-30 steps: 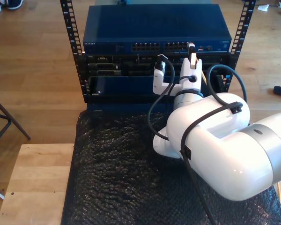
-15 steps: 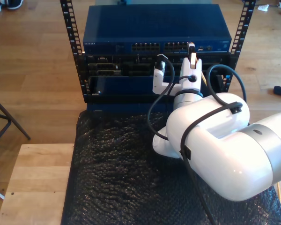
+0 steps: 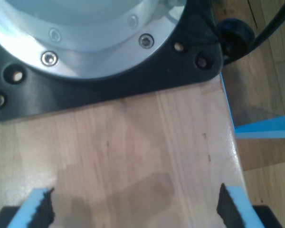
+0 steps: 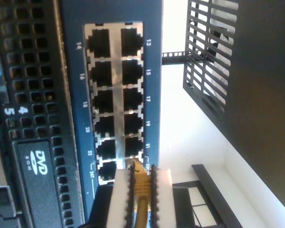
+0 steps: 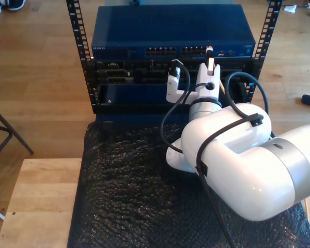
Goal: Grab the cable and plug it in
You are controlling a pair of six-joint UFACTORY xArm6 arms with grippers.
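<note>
At the top of the rack (image 5: 85, 57) sits the blue switch (image 5: 173, 31), its ports (image 5: 178, 51) turned toward my arm so the plug can go straight in. Over the black mat (image 5: 129, 191) my second arm (image 5: 237, 155) reaches out level to the switch face, which keeps the plug square to the sockets.

At its tip my second gripper (image 4: 141, 183) is pinching the cable (image 4: 141, 209) just behind the plug (image 4: 138, 175), white pads (image 4: 119, 194) pressed on either side. Gripping that close leaves little slack, so I judge the plug will not droop as I push. The plug's nose sits right at the mouth of an end port in the row, beside the marks 21 and 23; whether it has entered I cannot tell.

My first gripper (image 3: 133, 209) hangs idle over bare wood (image 3: 133, 152), blue-backed fingers (image 3: 40, 209) spread wide apart, holding nothing, parked clear of the work by the arm base (image 3: 99, 47).
</note>
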